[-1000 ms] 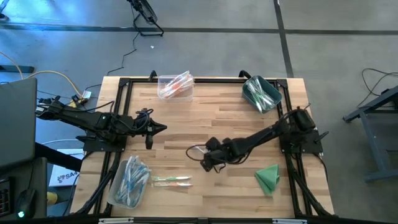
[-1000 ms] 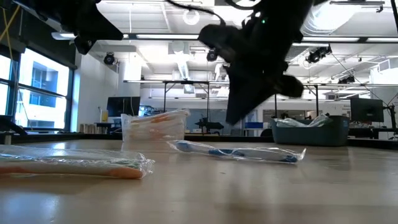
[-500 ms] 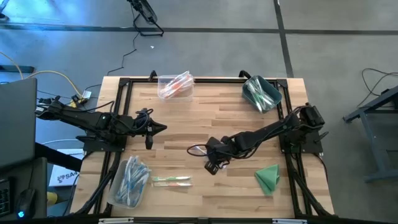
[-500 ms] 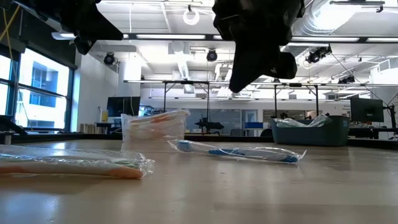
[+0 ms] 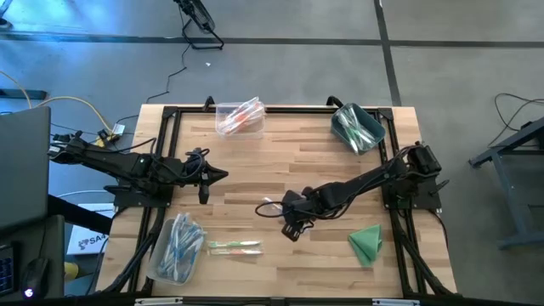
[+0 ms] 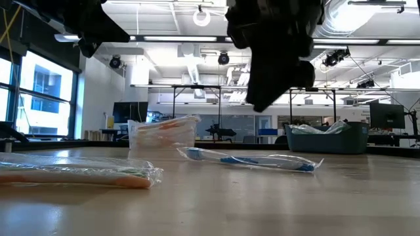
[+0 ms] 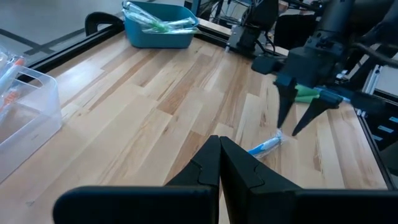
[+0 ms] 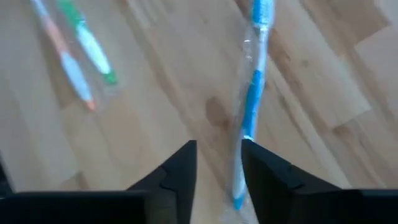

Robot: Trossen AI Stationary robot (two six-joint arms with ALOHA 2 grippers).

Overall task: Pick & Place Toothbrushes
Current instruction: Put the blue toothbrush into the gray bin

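A blue toothbrush (image 5: pixel 270 206) in a clear wrapper lies flat on the wooden table near its middle; it also shows in the low view (image 6: pixel 252 160) and the right wrist view (image 8: pixel 251 102). My right gripper (image 5: pixel 291 229) hangs open above the toothbrush's near end, clear of it, with its fingers pointing steeply down (image 7: pixel 289 127). An orange and a green toothbrush (image 5: pixel 234 247) lie together near the front left. My left gripper (image 5: pixel 223 176) waits shut at the table's left side, above the wood.
A clear bin (image 5: pixel 240 116) with orange toothbrushes stands at the far edge, and a teal bin (image 5: pixel 357 127) with green ones at the far right. A clear bin (image 5: pixel 177 246) with blue ones sits at the near left. A folded green cloth (image 5: pixel 367 242) lies near right.
My right gripper has risen higher above the blue toothbrush and its wrist has rolled. The toothbrush has stayed where it lay on the table.
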